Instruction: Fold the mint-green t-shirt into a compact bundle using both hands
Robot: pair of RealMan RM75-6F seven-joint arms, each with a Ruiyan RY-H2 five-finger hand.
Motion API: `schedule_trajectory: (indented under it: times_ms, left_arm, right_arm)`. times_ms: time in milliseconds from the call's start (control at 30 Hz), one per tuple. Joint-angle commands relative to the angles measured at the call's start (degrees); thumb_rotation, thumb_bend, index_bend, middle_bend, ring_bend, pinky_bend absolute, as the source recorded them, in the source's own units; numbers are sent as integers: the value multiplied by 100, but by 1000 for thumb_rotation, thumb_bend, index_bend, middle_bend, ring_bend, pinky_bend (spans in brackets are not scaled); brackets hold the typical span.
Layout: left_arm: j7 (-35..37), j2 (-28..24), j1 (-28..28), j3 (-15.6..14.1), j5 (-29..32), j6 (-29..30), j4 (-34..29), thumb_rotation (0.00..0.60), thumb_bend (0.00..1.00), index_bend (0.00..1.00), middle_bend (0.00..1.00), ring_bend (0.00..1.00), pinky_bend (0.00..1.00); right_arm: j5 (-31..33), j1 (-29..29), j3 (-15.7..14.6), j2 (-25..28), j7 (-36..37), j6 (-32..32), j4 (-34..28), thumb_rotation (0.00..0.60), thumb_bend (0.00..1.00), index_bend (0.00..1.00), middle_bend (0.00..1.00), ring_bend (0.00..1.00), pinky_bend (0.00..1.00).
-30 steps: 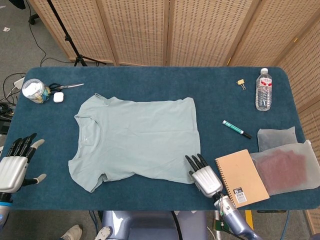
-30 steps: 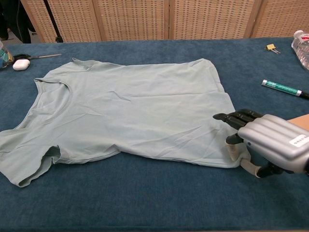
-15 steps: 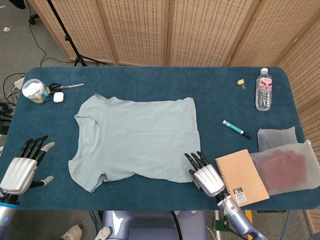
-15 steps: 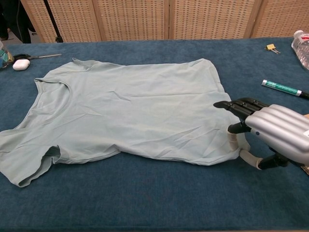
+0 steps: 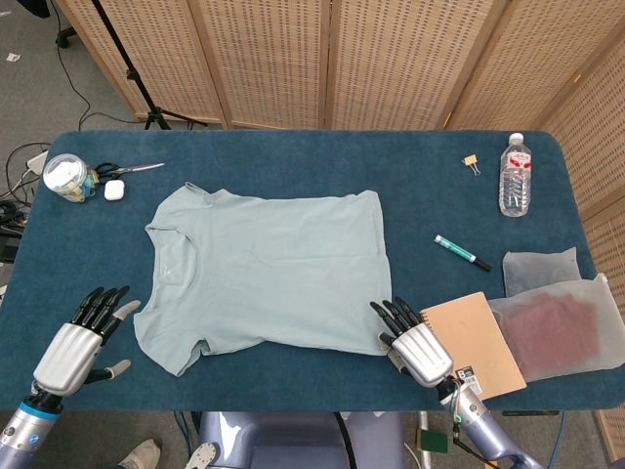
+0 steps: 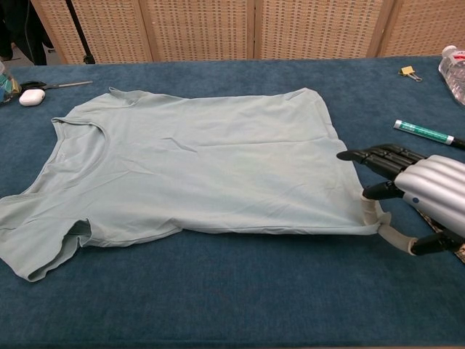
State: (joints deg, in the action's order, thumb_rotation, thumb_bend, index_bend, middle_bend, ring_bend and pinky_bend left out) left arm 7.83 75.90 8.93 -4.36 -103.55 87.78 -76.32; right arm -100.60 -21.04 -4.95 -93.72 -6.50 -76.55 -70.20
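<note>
Right hand (image 6: 414, 200) pinching shirt (image 5: 264, 278) hem corner, lower right; thin grip may slip. Left hand (image 5: 83, 337) spread, lower left, off sleeve.

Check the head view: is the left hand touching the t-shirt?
No, the left hand hovers over bare table, apart from the t-shirt sleeve.

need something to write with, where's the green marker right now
In the head view the green marker lies on the right part of the blue table, between the t-shirt's hem and the water bottle, just above the brown notebook.
</note>
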Motion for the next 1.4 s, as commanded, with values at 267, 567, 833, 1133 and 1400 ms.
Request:
schedule_trajectory:
  times_ms: [267, 567, 833, 1133, 1400]
  left_arm:
    - [479, 984, 13, -225, -174, 60, 1338, 600, 0, 330, 0, 0, 0]
    - [795, 1490, 58, -386, -201, 29, 2040, 600, 102, 398, 0, 0, 0]
    - [952, 1817, 148, -479, -228, -28, 2320, 600, 185, 443, 0, 0, 0]
    - [1052, 2110, 144, -553, -177, -40, 2616, 600, 218, 468, 0, 0, 0]
    - [1058, 2341, 132, -540, -70, -50, 2873, 600, 246, 473, 0, 0, 0]
  right_arm:
    - [-41, -8, 22, 36, 115, -102, 29, 600, 672, 675, 39, 0, 0]
    - [-24, -9, 32, 50, 107, -96, 32, 600, 672, 676, 39, 0, 0]
    - [-18, -10, 30, 43, 81, -78, 27, 600, 672, 676, 39, 0, 0]
    - [2, -11, 51, 52, 87, -85, 26, 600, 672, 675, 39, 0, 0]
    - [15, -13, 59, 59, 101, -81, 24, 600, 672, 675, 39, 0, 0]
